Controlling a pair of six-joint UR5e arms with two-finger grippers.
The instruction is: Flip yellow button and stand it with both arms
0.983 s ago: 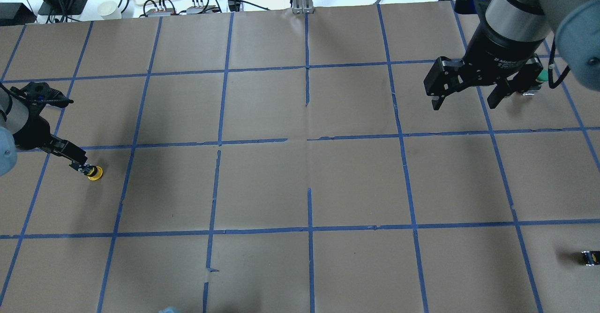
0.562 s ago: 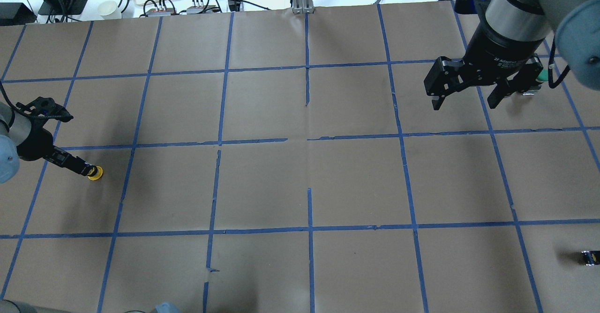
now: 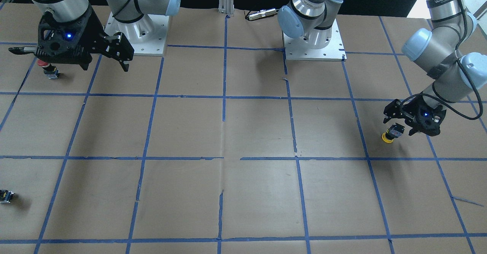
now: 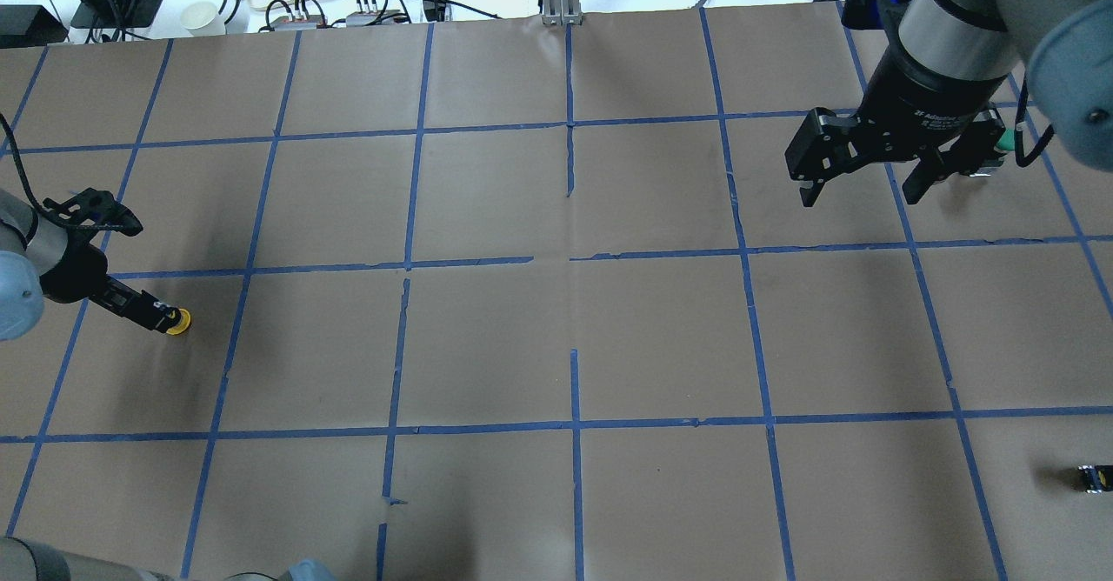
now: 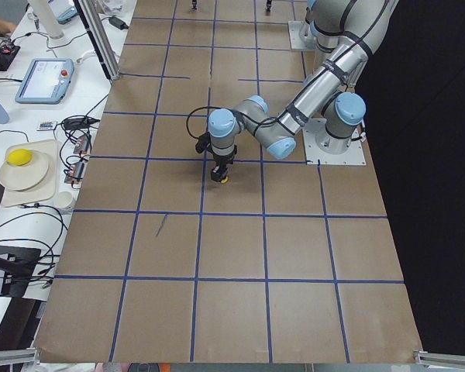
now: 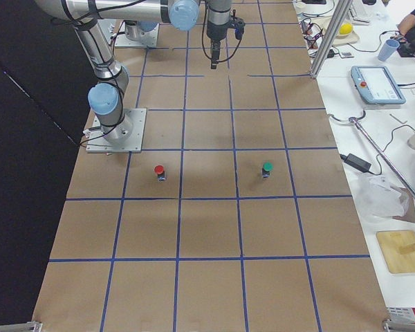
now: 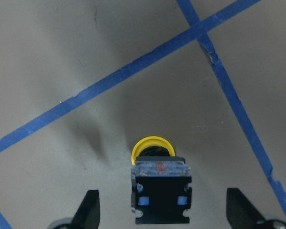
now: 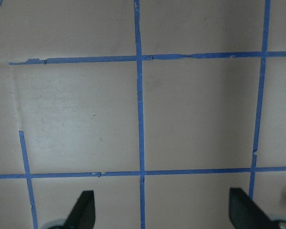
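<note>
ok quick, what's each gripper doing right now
Left gripper: open, straddling the yellow button, not gripping it.
Right gripper: open, holding nothing.

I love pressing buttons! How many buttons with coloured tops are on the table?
3. The yellow button is inside the open left tool; the red button and the green button stand on the robot's right side, red nearer its base. Others may be hidden.
</note>
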